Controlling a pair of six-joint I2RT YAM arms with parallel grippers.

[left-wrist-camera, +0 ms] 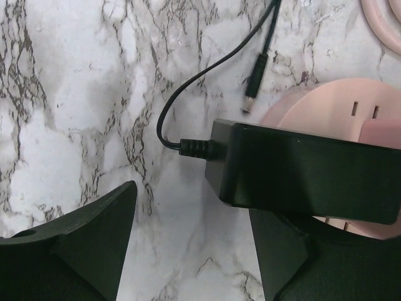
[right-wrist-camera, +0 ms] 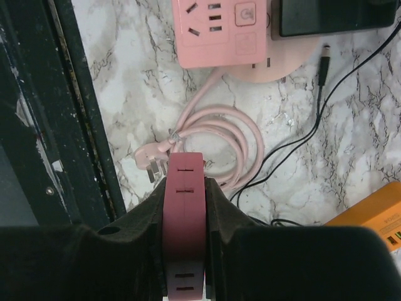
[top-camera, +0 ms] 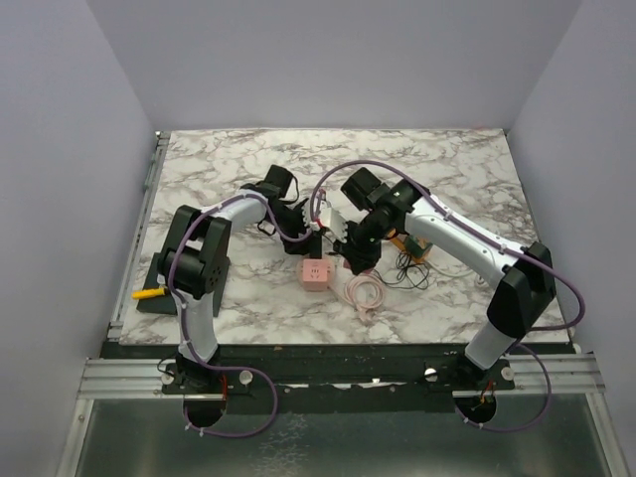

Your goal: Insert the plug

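A pink power strip (top-camera: 316, 274) lies on the marble table, also in the right wrist view (right-wrist-camera: 216, 31) and the left wrist view (left-wrist-camera: 335, 103). A black adapter plug (left-wrist-camera: 307, 172) rests over its top, its thin cord and barrel tip (left-wrist-camera: 255, 78) trailing away; it also shows in the right wrist view (right-wrist-camera: 332, 15). My left gripper (left-wrist-camera: 194, 238) is open, its right finger beside and under the adapter, nothing between the jaws. My right gripper (right-wrist-camera: 185, 188) is shut on a pink slotted block (right-wrist-camera: 183, 213), just right of the strip (top-camera: 356, 260).
A coiled pink cable with its three-pin plug (right-wrist-camera: 219, 141) lies near the strip, to the right of it in the top view (top-camera: 363, 290). An orange device (top-camera: 412, 243) and loose black cord (top-camera: 407, 273) lie to the right. The table's dark front rail (right-wrist-camera: 75, 106) is close.
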